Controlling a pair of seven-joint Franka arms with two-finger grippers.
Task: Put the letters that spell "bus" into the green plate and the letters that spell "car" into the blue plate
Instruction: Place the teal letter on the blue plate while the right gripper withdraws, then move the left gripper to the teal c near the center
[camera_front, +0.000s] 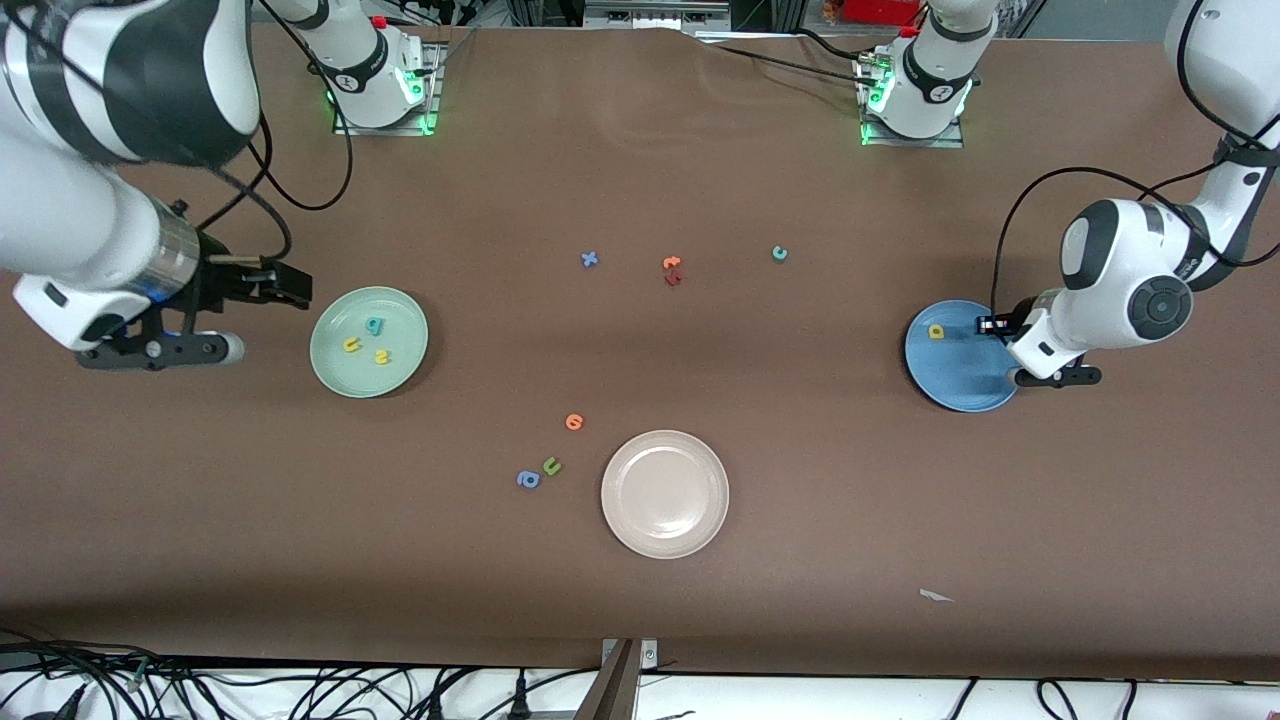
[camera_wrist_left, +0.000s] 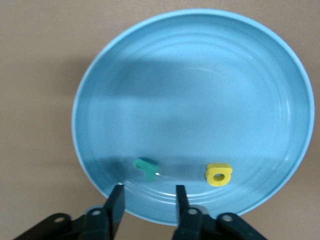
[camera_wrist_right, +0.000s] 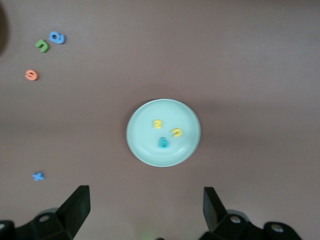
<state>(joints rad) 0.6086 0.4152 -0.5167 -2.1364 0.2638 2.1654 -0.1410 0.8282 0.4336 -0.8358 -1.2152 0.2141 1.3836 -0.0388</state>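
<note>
Hanging over the brown table (camera_front: 640, 180) at the right arm's end, the right pincer (camera_wrist_right: 145, 210) stands spread wide with nothing between its black fingers (camera_wrist_right: 75, 207), just beside the round pale mint-green plate (camera_front: 330, 375). In that plate lie three small toy letters: a teal b (camera_front: 374, 324), a yellow u (camera_front: 351, 345) and a yellow s (camera_front: 381, 357), close together but apart.

Toward the middle of the table, nearer the front camera, an orange letter (camera_front: 574, 422) lies alone; a green u (camera_front: 551, 466) and a blue a (camera_front: 528, 480) sit just beside each other, with a round beige-white plate (camera_front: 700, 535) near them. Farther from the camera lie a blue x (camera_front: 589, 259), then an orange letter (camera_front: 671, 263) touching a dark red letter (camera_front: 673, 278), then a teal c (camera_front: 779, 254) by itself on the bare table.

At the left arm's end, the round medium-blue plate (camera_front: 950, 385) holds a yellow a (camera_front: 936, 331) and a teal r (camera_wrist_left: 146, 167), the two well apart inside the dish. The left pincer (camera_wrist_left: 148, 200) is low over the plate's rim, its jaws parted and grasping nothing; the teal r lies on the plate just clear of the fingertips (camera_wrist_left: 118, 197).
</note>
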